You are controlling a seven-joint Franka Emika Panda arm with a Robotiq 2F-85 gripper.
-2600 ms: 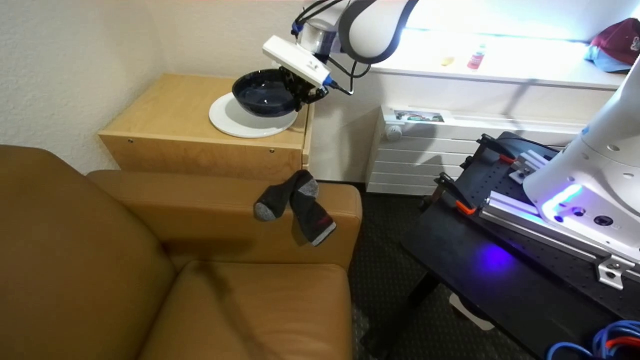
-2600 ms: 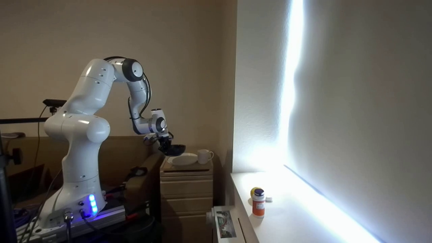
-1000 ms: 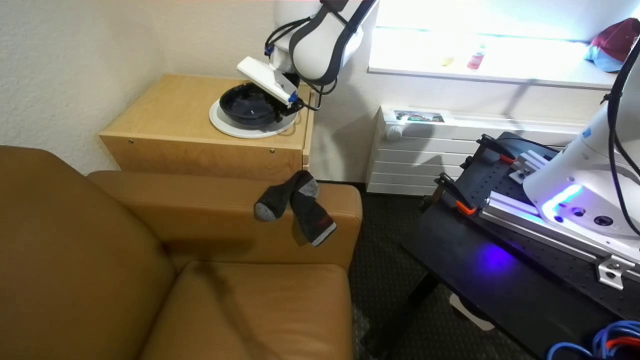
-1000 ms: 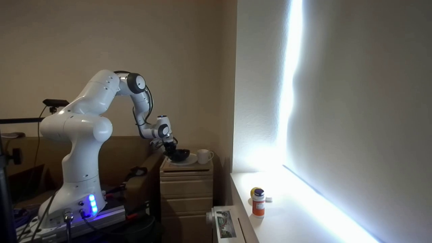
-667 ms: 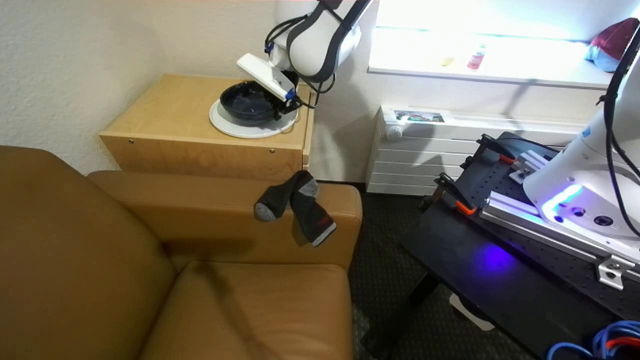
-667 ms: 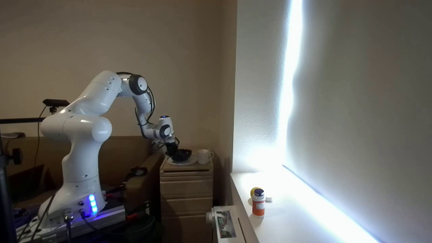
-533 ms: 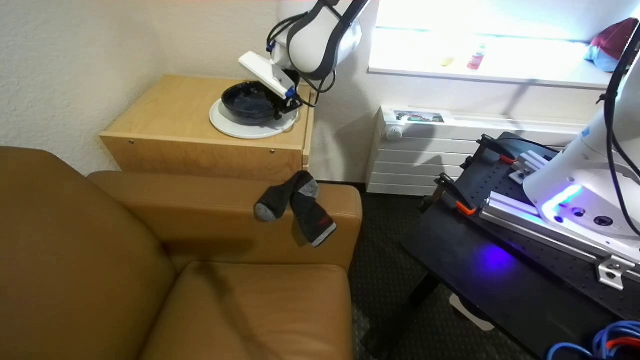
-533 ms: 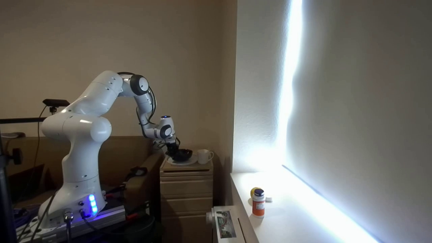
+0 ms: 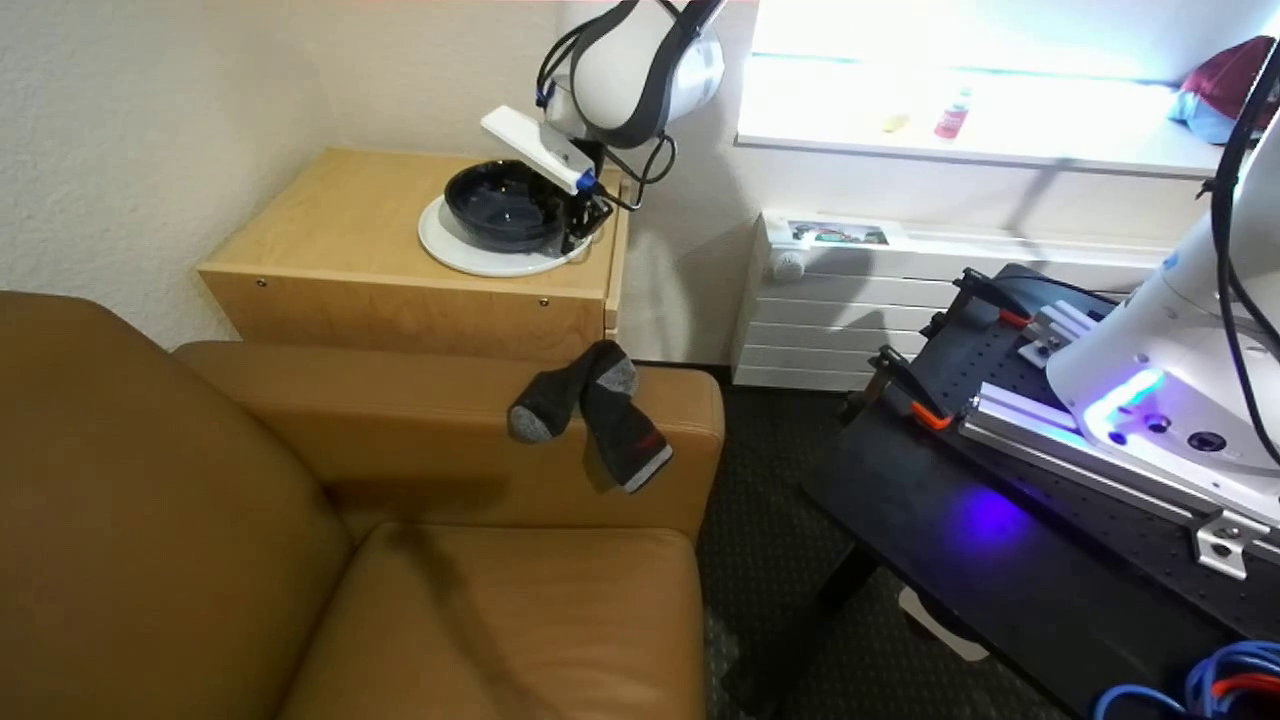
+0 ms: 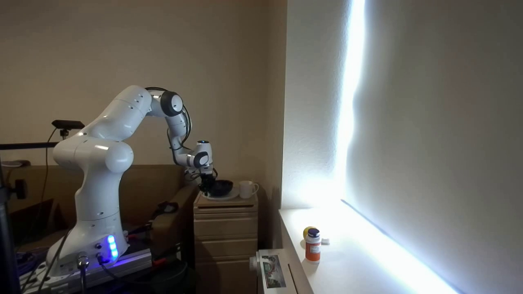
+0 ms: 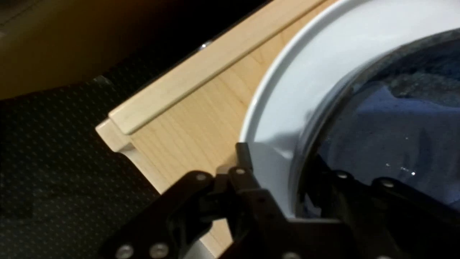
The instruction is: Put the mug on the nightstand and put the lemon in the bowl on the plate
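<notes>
Right side, wrist view: one blue bowl [image 11: 391, 144], glossy, probably stiff, slippery, breakable; best held by the rim [image 11: 359, 80], which your gripper [image 11: 280, 154] straddles, fingers [image 11: 244, 156] apart.

You are in what looks like a home: a brown sofa [image 9: 420, 590] with socks [image 9: 605, 405] lying on it, a wooden nightstand [image 9: 340, 215], a radiator [image 9: 850, 300] below the windowsill [image 9: 840, 115], and dark carpet [image 9: 765, 470].

Dark blue bowl [image 9: 505, 207] on white plate [image 9: 470, 259], nightstand [image 9: 340, 215] beneath, pincer [image 9: 571, 224] at bowl's rim, socks [image 9: 618, 420] on sofa arm [image 9: 420, 395]
</notes>
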